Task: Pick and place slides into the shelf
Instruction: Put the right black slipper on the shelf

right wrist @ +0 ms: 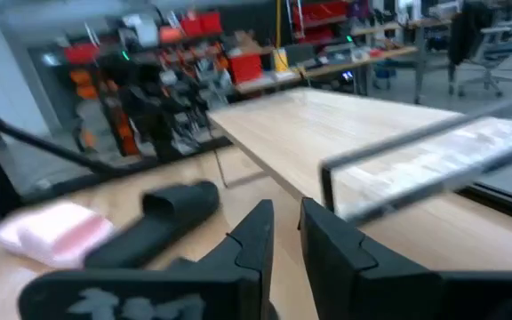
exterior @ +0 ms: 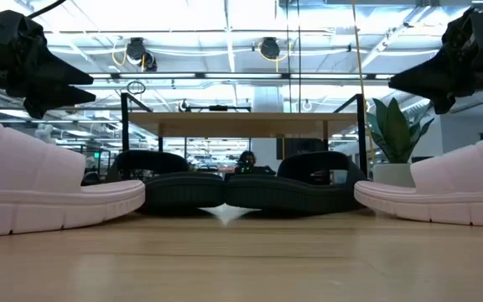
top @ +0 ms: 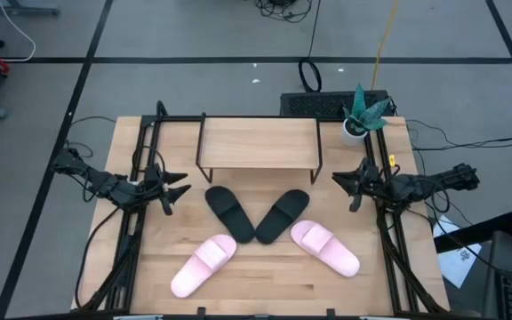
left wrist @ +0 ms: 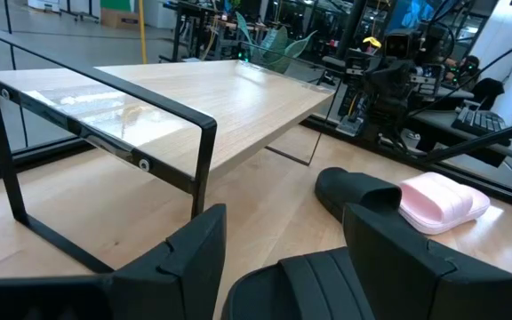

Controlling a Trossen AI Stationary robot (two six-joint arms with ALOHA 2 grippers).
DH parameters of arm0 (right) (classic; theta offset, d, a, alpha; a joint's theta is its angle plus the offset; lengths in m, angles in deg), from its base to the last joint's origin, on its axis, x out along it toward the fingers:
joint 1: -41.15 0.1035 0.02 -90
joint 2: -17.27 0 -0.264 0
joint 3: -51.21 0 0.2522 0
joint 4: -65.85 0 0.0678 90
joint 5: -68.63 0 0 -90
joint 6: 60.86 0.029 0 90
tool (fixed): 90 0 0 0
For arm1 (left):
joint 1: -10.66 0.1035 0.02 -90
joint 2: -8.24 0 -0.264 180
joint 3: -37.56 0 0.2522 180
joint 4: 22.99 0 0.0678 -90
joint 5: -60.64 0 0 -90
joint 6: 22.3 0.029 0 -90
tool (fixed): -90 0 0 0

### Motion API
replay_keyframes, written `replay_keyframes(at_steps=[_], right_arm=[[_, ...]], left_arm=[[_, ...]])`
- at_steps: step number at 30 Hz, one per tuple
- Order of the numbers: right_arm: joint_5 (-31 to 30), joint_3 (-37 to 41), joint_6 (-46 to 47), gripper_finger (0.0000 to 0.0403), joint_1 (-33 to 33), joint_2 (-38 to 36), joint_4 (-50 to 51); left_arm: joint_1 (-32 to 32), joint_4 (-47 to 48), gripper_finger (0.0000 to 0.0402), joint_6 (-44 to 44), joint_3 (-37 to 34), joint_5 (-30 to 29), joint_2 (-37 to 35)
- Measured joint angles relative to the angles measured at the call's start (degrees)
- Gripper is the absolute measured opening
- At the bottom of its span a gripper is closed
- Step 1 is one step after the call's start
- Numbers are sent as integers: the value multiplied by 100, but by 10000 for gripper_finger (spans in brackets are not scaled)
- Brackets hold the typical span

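Note:
The shelf (top: pixel 258 142), a low light wood top on thin black legs, stands at the table's far middle. In front of it two black slides (top: pixel 229 213) (top: pixel 281 216) lie sole down in a V, their near ends almost meeting. Two pink slides (top: pixel 204 265) (top: pixel 325 247) lie sole down closer to the near edge. My left gripper (top: pixel 183 185) hovers open at the table's left, pointing level toward the black slides (left wrist: pixel 363 191). My right gripper (top: pixel 336 180) hovers at the table's right, pointing inward, its fingers (right wrist: pixel 265 231) nearly together with nothing between them.
A potted plant (top: pixel 363 116) stands at the far right corner, beside the shelf. A dark keyboard (top: pixel 327 105) lies behind the shelf. Black frame rails (top: pixel 140 178) (top: pixel 388 231) run along both sides of the table. Bare tabletop (top: pixel 265 284) lies between the pink slides.

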Motion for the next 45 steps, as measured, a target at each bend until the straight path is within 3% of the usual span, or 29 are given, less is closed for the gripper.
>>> replay_keyframes(at_steps=[7,14,21,28,33,38,41,45], right_arm=[[586,25,613,47,0,28,-2060],[630,21,166,47,0,352,-4331],[1373,10,54,47,2,1150,-6087],[1508,-172,-776,47,0,2264,-7942],[1640,-819,-1804,47,0,2930,-8071],[1637,-1476,-2520,47,0,3533,-7925],[1600,-1688,-2609,47,0,3778,-7853],[1596,-1821,-2505,47,0,4012,-7832]], left_arm=[[0,0,225,0,-1,0,1],[0,-1,225,0,0,0,1],[3,-8,225,0,-1,-48,1],[7,-221,225,-30,-1,-63,1],[7,-1158,225,-582,-1,107,0],[7,-1835,225,-338,-1,1403,-1],[7,-2049,225,-396,-1,2382,1],[2,-2397,225,-678,-1,3271,2]])
